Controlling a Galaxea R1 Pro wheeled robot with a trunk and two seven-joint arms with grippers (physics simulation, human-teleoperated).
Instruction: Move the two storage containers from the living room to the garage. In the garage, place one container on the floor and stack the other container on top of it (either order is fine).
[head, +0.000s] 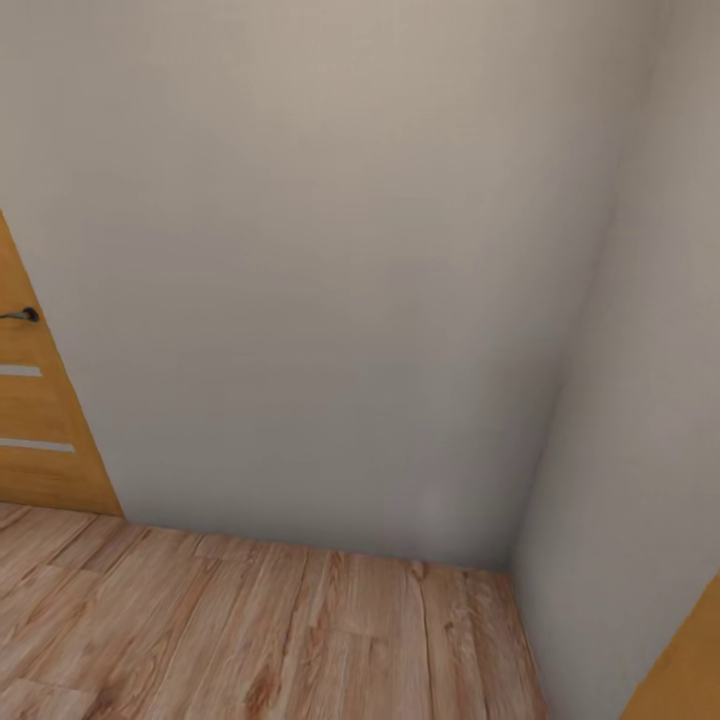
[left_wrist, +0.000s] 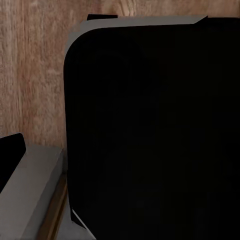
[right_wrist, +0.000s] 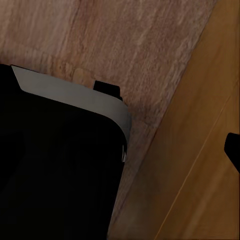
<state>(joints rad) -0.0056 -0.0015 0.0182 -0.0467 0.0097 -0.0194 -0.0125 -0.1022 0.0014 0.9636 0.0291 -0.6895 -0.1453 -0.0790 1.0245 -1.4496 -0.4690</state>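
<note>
The two storage containers are out of view, and so is the garage. I face a corner of plain white walls (head: 330, 280) above a light wood plank floor (head: 250, 640). In the left wrist view, my own black base with its grey rim (left_wrist: 150, 130) sits over the plank floor (left_wrist: 30, 75). The right wrist view shows the same black base (right_wrist: 55, 165) beside an orange wooden door panel (right_wrist: 200, 165).
A wooden door (head: 35, 420) with a dark handle (head: 25, 314) and pale slats stands at the left. Another orange door's edge (head: 690, 670) shows at the lower right. The walls meet in a corner (head: 520, 560) close ahead, with open floor toward the left.
</note>
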